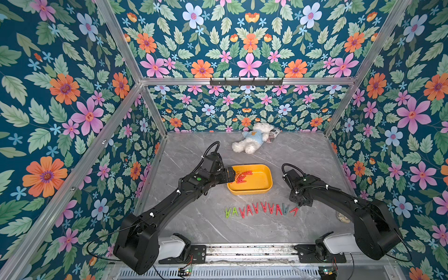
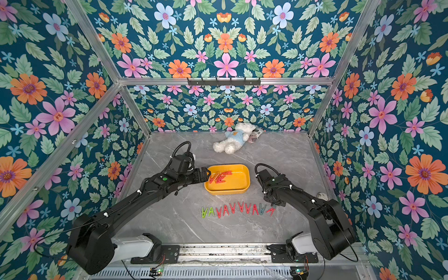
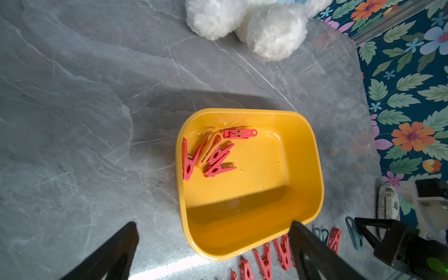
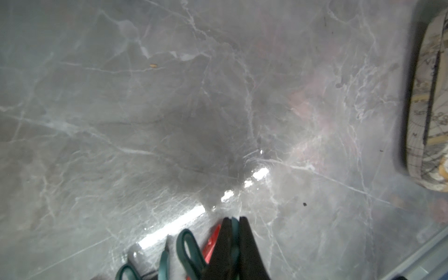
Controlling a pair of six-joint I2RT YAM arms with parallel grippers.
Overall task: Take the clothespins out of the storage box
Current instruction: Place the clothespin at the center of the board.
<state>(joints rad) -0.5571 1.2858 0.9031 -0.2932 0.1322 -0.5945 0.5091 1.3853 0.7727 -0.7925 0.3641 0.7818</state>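
The box [image 1: 263, 180] sits mid-tabletop [image 1: 213, 230], long axis left to right. My left fingers [image 1: 231, 175] stand wide open over its left end. Five pins [image 3: 213, 155], four red and one orange, lie flat there, fanned, just beyond my tips. My right fingers [image 4: 226, 232] are closed on a grey-blue pin [image 4: 234, 226] at the right end of the row [image 1: 261, 209] near the front edge; the pins there point front to back.

with the left gripper [image 3: 213, 224] at six o'clock, its fingers spread wide and holding nothing, the yellow storage box [image 3: 312, 155] sits on the grey marble table [image 3: 72, 97]. red clothespins [image 3: 218, 168] and an orange one huddle at the box's ten o'clock. a white plush [image 3: 266, 26] lies at twelve. a row of pins [image 3: 266, 260] runs at five, with a grey-blue clothespin [image 3: 352, 234] beside the right gripper [image 3: 358, 220].
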